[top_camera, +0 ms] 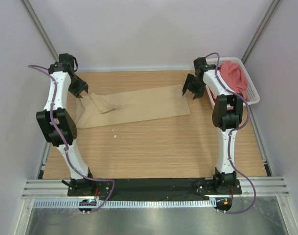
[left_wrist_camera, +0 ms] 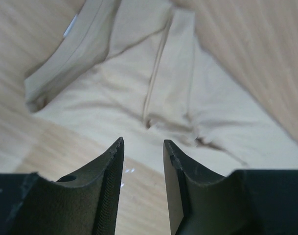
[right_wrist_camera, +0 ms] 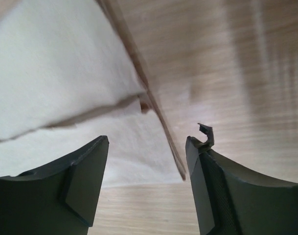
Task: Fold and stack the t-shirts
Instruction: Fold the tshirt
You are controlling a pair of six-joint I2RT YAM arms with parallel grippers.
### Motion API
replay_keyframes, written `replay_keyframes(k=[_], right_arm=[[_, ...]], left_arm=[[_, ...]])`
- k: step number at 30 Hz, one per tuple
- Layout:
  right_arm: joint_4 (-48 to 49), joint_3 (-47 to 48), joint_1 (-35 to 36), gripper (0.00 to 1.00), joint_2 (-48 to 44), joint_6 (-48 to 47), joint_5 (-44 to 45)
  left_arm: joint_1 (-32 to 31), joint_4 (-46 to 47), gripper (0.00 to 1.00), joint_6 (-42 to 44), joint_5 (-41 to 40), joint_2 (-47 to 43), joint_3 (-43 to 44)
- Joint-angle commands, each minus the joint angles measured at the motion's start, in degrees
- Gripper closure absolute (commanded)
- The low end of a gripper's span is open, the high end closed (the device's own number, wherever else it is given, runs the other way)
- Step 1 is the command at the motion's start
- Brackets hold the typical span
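Beige shirt (top_camera: pixel 139 105) lies across my counter (top_camera: pixel 153 147): left jaws apart over its left end, right jaws apart over its right edge, both empty.

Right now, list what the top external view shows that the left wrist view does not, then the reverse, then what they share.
Only the top external view: the white basket holding the pink t-shirt, the right claw at the beige t-shirt's right end, and that shirt's full folded strip. Only the left wrist view: the left claw's open fingers up close, with the seams and creases of a folded sleeve. Both: the beige t-shirt on the wooden table.
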Motion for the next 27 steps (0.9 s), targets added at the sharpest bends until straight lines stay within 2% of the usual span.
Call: replay_keyframes(k=[1,5,9,13,21,27], right_arm=[[-0.09,-5.1,4.05,0.28,-7.01,-2.95,1.77],[0.45,-7.4,7.4,0.27,-6.85,-5.23,3.0],[0.36,-7.22,8.99,0.27,-5.27,-6.03,4.05],[0.54,-6.61,9.61,0.3,-3.86,-7.17,4.05],[0.62,-7.57,9.61,0.49,-2.89,-9.01,8.0],[1.33,-9.33,9.61,0.53,-2.45,-9.9,10.29]], left_arm=[[0.08,1.9,0.62,4.75,2.01,-9.73,-12.22],[-0.19,6.04,0.66,6.16,6.05,-15.19,-24.28],[-0.28,8.06,0.68,6.6,5.46,-15.99,-30.1],[0.25,8.59,0.74,7.92,4.93,-11.7,-29.6],[2.89,8.24,0.83,7.4,2.3,-7.29,-27.3],[6.48,9.12,0.86,7.92,0.27,-7.9,-33.45]])
